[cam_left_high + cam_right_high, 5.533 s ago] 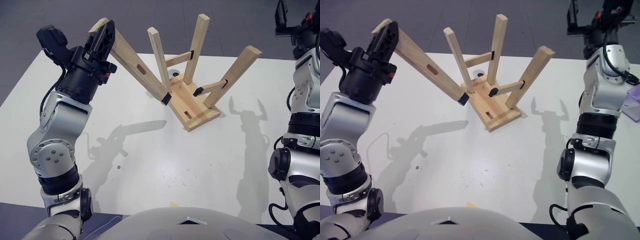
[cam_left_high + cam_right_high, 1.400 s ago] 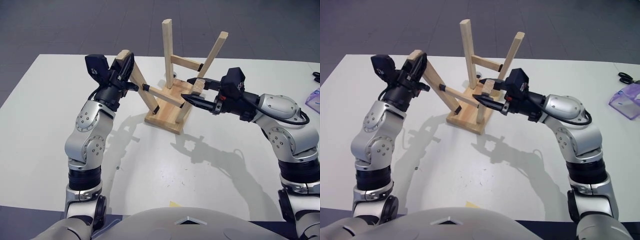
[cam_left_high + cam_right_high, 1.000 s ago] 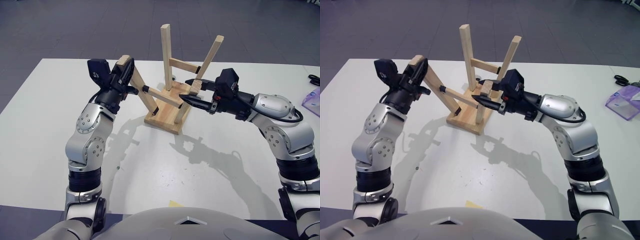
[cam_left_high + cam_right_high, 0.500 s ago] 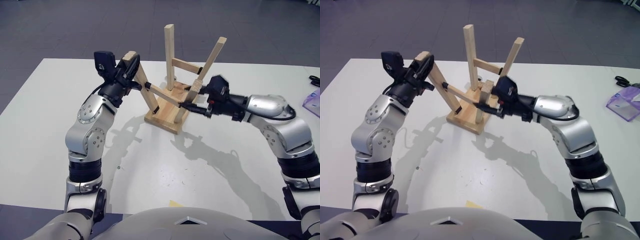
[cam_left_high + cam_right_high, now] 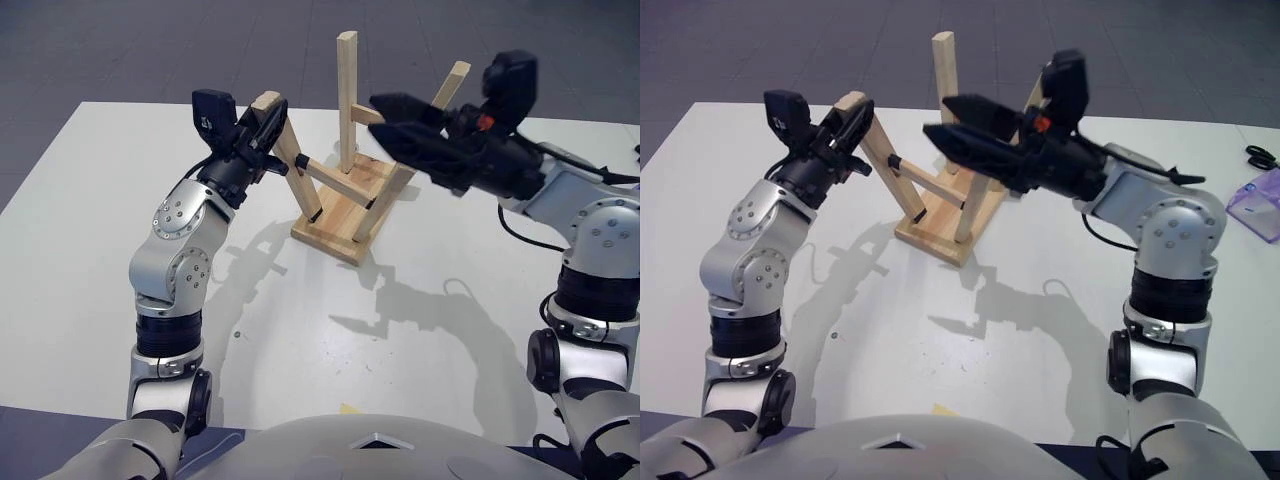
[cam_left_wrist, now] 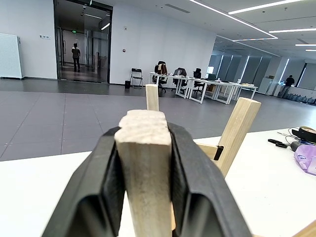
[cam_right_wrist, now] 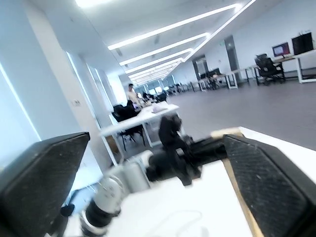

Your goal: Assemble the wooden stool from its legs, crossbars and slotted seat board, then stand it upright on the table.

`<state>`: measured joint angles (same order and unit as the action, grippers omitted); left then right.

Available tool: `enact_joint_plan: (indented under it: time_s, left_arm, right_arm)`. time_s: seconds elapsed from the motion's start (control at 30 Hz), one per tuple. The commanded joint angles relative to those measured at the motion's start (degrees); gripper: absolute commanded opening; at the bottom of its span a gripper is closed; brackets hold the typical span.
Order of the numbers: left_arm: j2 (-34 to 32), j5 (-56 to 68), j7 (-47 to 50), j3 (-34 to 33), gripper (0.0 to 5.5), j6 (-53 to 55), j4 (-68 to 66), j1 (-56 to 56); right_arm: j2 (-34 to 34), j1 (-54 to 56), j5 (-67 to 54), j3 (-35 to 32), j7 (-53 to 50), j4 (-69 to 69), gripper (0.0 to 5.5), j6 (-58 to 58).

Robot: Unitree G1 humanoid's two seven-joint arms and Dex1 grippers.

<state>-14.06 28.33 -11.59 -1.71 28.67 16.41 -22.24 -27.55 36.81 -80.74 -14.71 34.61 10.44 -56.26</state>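
Note:
The wooden stool stands upside down, its seat board [image 5: 340, 222] on the white table [image 5: 90, 230] and its legs pointing up. My left gripper [image 5: 264, 124] is shut on the top end of the left leg [image 5: 296, 170], which leans outward; in the left wrist view the black fingers [image 6: 106, 173] clamp that leg end [image 6: 145, 143]. A crossbar [image 5: 335, 184] joins this leg to the near right leg [image 5: 385, 198]. My right gripper [image 5: 938, 118] hangs open above the stool, in front of the back legs [image 5: 347, 90], holding nothing. Its fingers [image 7: 266, 182] stand wide apart.
A purple box [image 5: 1260, 202] and scissors [image 5: 1262, 153] lie at the table's far right edge. Bare table spreads in front of the stool and on both sides of it.
My right gripper has risen from low beside the stool's near right leg to above the stool and closer to the camera, and it is open. The left gripper still holds the left leg.

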Motion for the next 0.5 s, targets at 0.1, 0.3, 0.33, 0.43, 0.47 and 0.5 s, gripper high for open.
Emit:
enact_joint_plan:
  time_s: [0.1, 0.3, 0.33, 0.43, 0.47, 0.5]
  left_arm:
    - [-0.3, -4.4, -1.4, 3.5, 1.03, -0.4, -4.0, 1.3]
    - [-0.1, -0.8, -4.3, 2.5, 1.03, -1.3, -2.2, 0.1]
    - [-0.3, -0.7, -5.3, 2.4, 1.03, -2.2, -2.1, 0.0]
    - [-0.7, 0.3, -7.6, 2.4, 1.03, -2.9, -0.9, -0.1]
    - [-0.6, 1.7, -8.2, 1.7, 1.03, -2.5, -0.3, -0.7]
    - [-0.5, 3.3, -8.7, 1.0, 1.03, -2.0, 0.2, -1.7]
  right_arm:
    - [1.0, 0.3, 3.5, -0.2, -5.5, -3.4, 5.40, 2.1]
    - [1.0, -1.8, 12.0, 2.9, -4.5, -4.7, 5.40, 4.3]
    - [1.2, -3.0, 12.9, 3.0, -4.2, -4.6, 5.40, 4.8]
    - [2.8, -5.9, 15.4, 3.6, -4.8, -5.6, 5.40, 5.6]
    - [3.3, -6.3, 15.0, 3.7, -5.2, -5.6, 5.40, 4.9]
    - [3.2, -6.8, 15.0, 4.4, -4.4, -5.0, 5.40, 4.2]
